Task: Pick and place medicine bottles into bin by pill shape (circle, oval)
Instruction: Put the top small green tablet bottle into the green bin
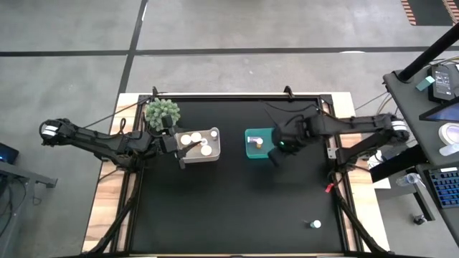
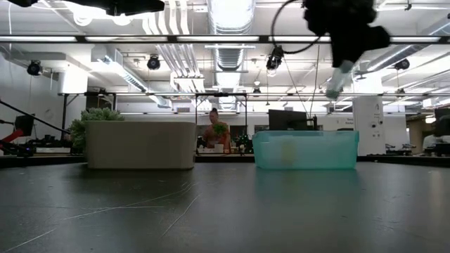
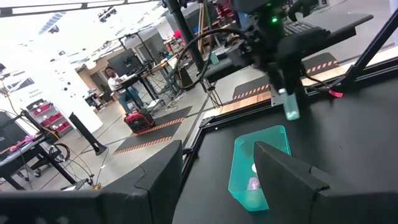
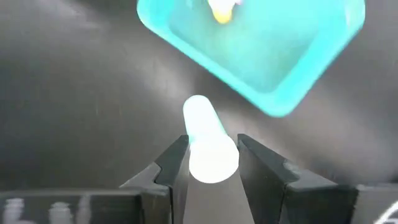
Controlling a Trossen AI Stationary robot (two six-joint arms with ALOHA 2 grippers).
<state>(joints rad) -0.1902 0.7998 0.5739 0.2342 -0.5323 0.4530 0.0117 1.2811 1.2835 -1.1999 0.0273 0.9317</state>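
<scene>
The right gripper (image 4: 211, 163) was clamped on a slim whitish bottle (image 4: 208, 140), its body sticking out past the fingertips. It hung in the air at about 4 o'clock of the teal bin (image 1: 257, 143), just outside the rim. The left gripper (image 1: 181, 152) hovered at the 9 o'clock edge of the white bin (image 1: 214, 143), fingers apart. One bottle (image 1: 315, 224) stood alone near the mat's 5 o'clock corner.
</scene>
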